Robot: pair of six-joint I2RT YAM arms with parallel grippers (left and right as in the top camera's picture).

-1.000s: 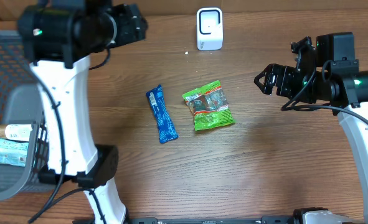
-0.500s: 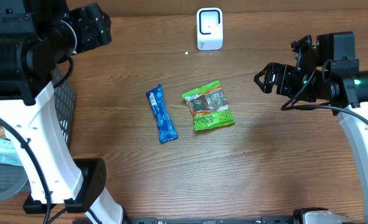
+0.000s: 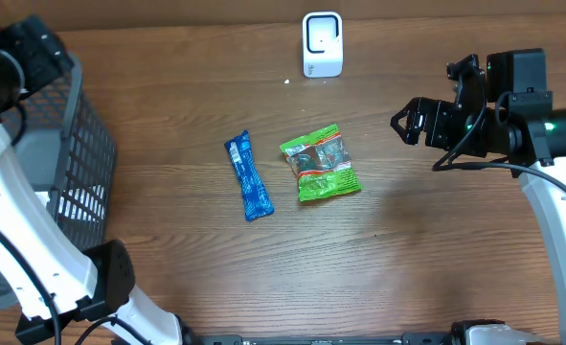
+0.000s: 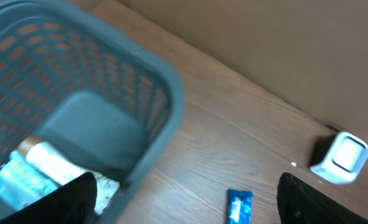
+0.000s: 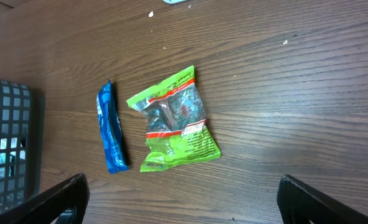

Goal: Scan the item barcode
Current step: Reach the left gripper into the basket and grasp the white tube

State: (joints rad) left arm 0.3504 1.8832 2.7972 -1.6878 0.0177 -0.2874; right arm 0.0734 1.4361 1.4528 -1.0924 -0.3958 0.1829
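The left tool (image 4: 202, 202), open and empty, hangs over the grey plastic mesh basket (image 4: 109, 93). The right tool (image 5: 193, 202), open wider, overlooks the crinkly green snack packet (image 5: 174, 121) and blue foil bar wrapper (image 5: 111, 130). Both lie mid-tabletop (image 3: 436, 249), seemingly staged for the white box-shaped scanner (image 3: 322, 44).

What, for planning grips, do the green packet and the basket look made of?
Green packet: probably thin plastic film, glossy; it shows crinkles, glare and a see-through window.
Basket: probably moulded plastic, grey and matte; its walls are an even lattice.
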